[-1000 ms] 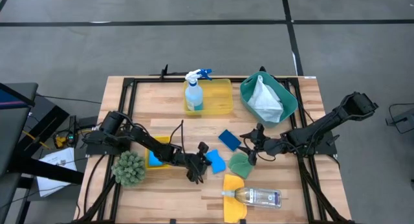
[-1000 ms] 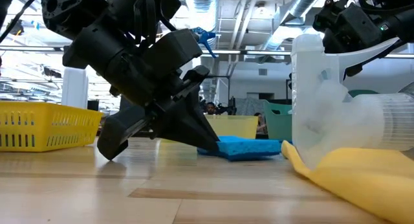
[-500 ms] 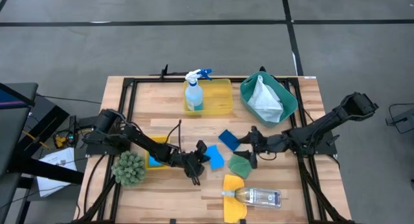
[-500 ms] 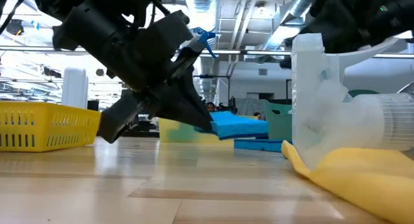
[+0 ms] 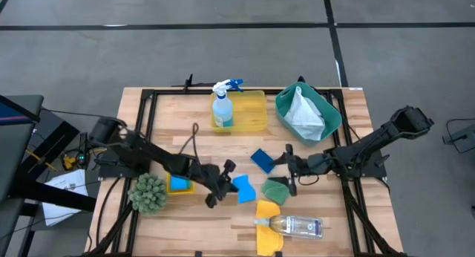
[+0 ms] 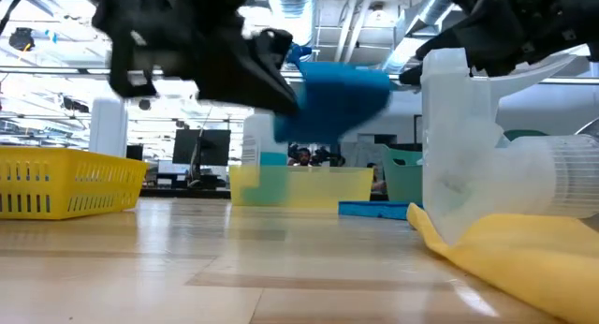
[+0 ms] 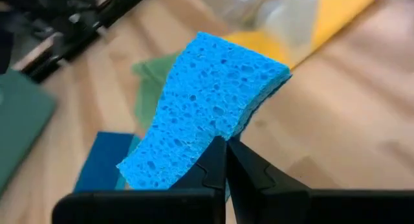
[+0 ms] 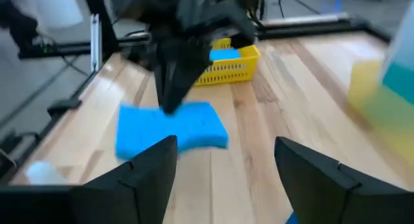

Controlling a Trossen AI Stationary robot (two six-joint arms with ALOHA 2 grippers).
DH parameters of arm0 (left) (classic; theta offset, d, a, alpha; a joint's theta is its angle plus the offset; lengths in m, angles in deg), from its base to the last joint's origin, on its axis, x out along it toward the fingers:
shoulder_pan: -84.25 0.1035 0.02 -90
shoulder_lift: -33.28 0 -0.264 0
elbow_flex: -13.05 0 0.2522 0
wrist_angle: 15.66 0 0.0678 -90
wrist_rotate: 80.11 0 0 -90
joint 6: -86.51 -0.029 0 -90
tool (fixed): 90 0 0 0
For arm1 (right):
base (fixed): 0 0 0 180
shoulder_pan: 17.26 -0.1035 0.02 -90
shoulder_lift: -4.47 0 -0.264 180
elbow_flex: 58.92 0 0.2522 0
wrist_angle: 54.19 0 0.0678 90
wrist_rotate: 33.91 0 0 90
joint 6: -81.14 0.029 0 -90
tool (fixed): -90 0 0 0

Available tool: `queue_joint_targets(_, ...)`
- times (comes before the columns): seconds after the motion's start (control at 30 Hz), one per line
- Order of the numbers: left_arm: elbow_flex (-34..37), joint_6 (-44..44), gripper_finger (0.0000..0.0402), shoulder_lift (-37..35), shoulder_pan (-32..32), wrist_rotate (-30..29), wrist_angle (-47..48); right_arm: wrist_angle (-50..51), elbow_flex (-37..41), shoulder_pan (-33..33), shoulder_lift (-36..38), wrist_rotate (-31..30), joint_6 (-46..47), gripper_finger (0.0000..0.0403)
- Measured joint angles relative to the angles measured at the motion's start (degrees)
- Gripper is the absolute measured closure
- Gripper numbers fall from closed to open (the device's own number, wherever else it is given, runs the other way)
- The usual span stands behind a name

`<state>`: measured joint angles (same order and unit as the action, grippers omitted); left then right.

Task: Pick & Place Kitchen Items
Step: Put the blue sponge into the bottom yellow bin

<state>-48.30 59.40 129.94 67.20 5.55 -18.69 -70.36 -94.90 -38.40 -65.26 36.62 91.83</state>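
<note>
Left of centre in the high view, your left gripper [image 5: 226,180] pinches the blue sponge [image 5: 243,188] by one edge, lifted off the table; a jolt could shake it loose. Farther right, your right gripper [image 5: 286,169] hovers, jaws apart, empty.

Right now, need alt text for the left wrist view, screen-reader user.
The left gripper is shut on one edge of a porous blue sponge, holding it above the wooden table. Behind it lie a green cloth, a second, darker blue sponge and a yellow cloth under a clear bottle.
</note>
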Motion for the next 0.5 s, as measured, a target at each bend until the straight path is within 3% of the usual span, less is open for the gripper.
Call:
queue_joint_targets(0.17,0.9,1.0,0.0401,-5.3,2.2,8.6,2.5,-2.0,0.0,-2.4,0.0,-2.3,-10.1,0.0155)
queue_joint_targets(0.33,0.9,-0.7,0.0401,-6.6,2.6,8.8,1.6,-3.5,-0.4,-4.3,0.0,-4.4,-27.0,0.0171)
queue_joint_targets(0.5,0.9,-1.1,0.0401,-6.6,2.3,6.9,1.3,-3.2,-2.8,-4.5,0.0,-5.2,-36.8,0.0198)
